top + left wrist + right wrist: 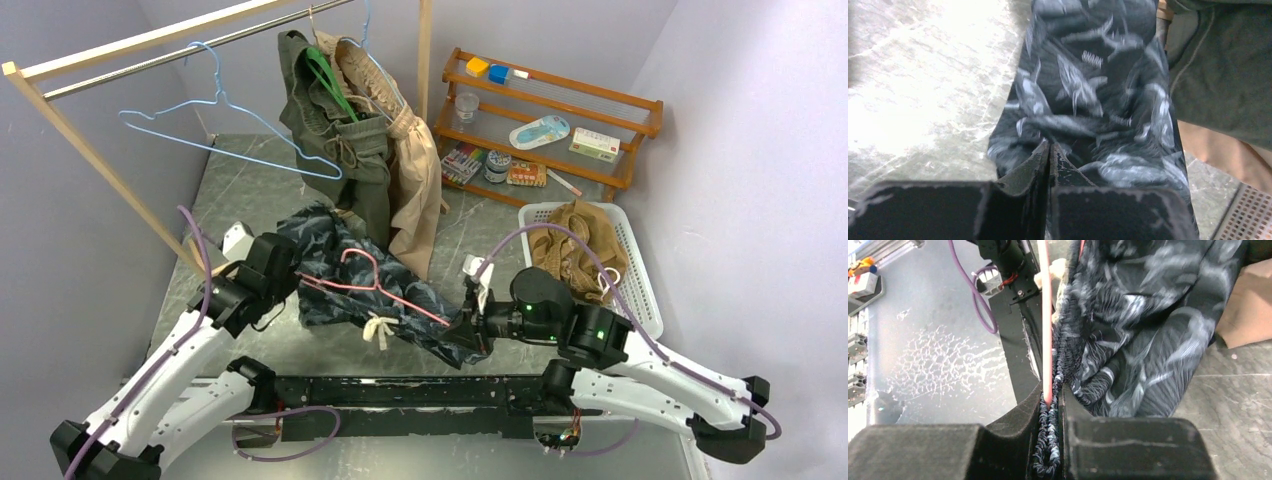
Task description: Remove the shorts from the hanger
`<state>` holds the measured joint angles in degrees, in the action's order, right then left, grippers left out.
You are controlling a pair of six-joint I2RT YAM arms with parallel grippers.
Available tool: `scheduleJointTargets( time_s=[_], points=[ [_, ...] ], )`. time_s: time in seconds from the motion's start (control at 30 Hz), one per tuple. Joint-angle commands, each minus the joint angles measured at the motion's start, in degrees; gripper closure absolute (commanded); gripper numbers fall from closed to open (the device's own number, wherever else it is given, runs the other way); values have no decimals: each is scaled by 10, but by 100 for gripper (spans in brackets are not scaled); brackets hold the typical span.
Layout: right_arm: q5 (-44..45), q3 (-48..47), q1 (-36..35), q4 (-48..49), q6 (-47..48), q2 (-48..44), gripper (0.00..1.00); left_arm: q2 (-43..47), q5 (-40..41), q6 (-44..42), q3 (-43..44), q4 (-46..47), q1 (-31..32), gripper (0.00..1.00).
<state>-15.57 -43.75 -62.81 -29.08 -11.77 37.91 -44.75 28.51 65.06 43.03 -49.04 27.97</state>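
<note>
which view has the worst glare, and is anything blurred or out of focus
Left wrist view: worst glare, the table is washed out white at upper left, and the pattern on the navy shorts looks smeared. Right wrist view: milder glare on the table at left, the pink hanger goes soft close to the lens. Top external view: evenly lit and sharp.

Pale lilac walls [720, 60], grey marbled tabletop [240, 200] — wooden clothes rail [95, 158], wooden shelf unit [600, 90] behind

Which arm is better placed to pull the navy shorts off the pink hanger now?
Left, probably: the left tool is shut on navy shorts cloth alone, free to pull. The right tool pinches waistband and pink hanger wire together.
</note>
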Motion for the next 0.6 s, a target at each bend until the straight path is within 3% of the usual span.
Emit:
scheduleJointTargets(
  time_s=[0.0, 0.17, 0.37, 0.57],
  points=[
    [-1, 10, -4, 17, -2, -79, 100, -6, 96, -25, -12, -6, -21, 93],
    [42, 33, -3, 50, -11, -127, 100, 12, 87, -23, -29, -15, -32, 93],
    [102, 23, -3, 25, -23, -58, 100, 65, 36, -22, -43, 0, -32, 92],
    [203, 30, -3, 64, -30, 19, 100, 107, -45, -27, -51, 1, -32, 77]
  ],
)
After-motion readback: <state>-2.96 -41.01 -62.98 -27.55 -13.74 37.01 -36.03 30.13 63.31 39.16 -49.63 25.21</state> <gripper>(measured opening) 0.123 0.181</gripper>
